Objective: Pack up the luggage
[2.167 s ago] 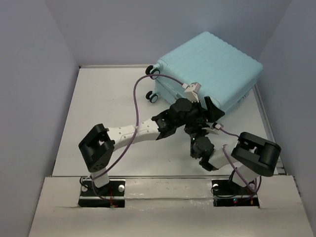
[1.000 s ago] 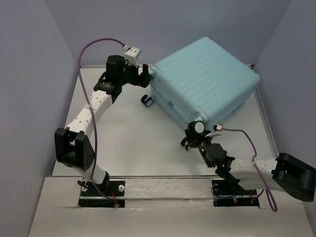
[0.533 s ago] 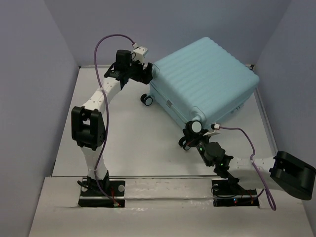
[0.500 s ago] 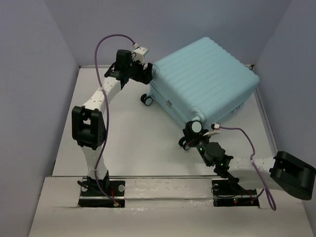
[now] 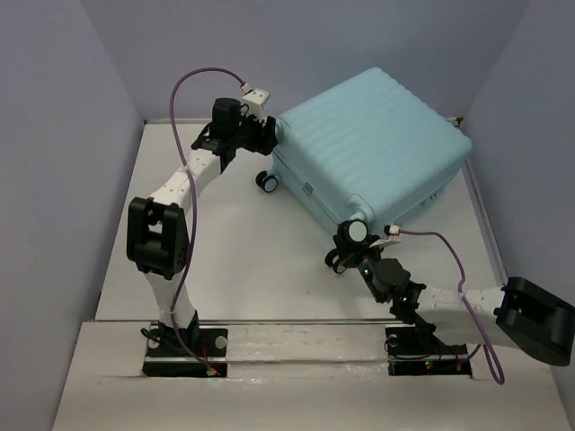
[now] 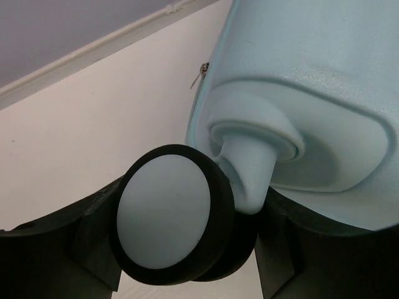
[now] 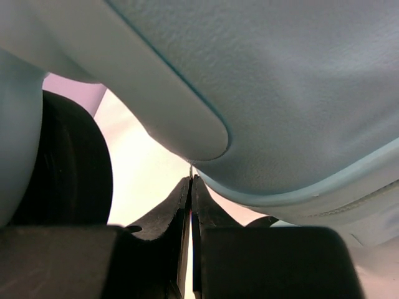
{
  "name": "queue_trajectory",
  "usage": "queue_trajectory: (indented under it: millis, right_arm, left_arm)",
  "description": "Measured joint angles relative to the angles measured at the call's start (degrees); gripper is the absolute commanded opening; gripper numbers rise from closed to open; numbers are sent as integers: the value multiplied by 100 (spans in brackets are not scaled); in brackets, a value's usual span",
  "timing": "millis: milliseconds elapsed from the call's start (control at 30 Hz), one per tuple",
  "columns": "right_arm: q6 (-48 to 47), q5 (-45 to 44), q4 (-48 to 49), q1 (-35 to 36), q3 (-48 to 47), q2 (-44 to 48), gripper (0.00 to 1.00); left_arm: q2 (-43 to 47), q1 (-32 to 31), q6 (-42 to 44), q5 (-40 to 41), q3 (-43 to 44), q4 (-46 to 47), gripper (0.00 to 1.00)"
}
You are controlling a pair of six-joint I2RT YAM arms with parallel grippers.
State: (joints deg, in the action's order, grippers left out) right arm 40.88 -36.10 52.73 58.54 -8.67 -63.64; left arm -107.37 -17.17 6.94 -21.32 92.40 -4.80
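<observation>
White table (image 5: 225, 260), suitcase (image 5: 377, 135) at 1 o'clock. Your left gripper (image 5: 268, 135) sits around far wheel (image 6: 168, 215), can't tell if squeezing; suitcase runs toward 4 from it; right gripper (image 7: 190, 187) pressed together.

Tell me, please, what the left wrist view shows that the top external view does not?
Only the left wrist view: a spinner wheel close up, pale face in a black rim, between the fingers of the left pincer, its stem set in a moulded socket, and a small zipper pull on the seam. Whether the pincer grips, I cannot tell.
Only the top external view: the whole luggage, closed, ribbed side up, the right arm reaching to its near corner, and the table.
Both: the pale blue shell and the left pincer at a wheel corner.
</observation>
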Motion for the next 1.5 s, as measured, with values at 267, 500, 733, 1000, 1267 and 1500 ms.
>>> queue_trajectory:
  millis: [267,500,733,1000,1267,1500]
  right_arm:
    - [-79,129,-1779,4,120,1598,7]
    - [-181,313,-3700,-7,114,3598,76]
    - [-61,1432,-5386,9,-1071,2697,100]
    - [431,1366,-6926,103,-1945,2312,74]
    - [1895,24,-8636,92,-1558,3694,7]
    - [2017,-1001,-9523,-782,-2249,3053,37]
  left_arm:
    - [914,-721,-210,1954,-1322,782,6]
    - [1991,-2599,-903,1010,-2387,848,6]
    - [2675,-2745,-1436,732,-3071,968,6]
    - [3477,-1593,-1980,1283,-3053,946,73]
    - [3005,-481,-1821,1325,-1620,682,99]
    - [1508,-356,-1038,271,-894,304,99]
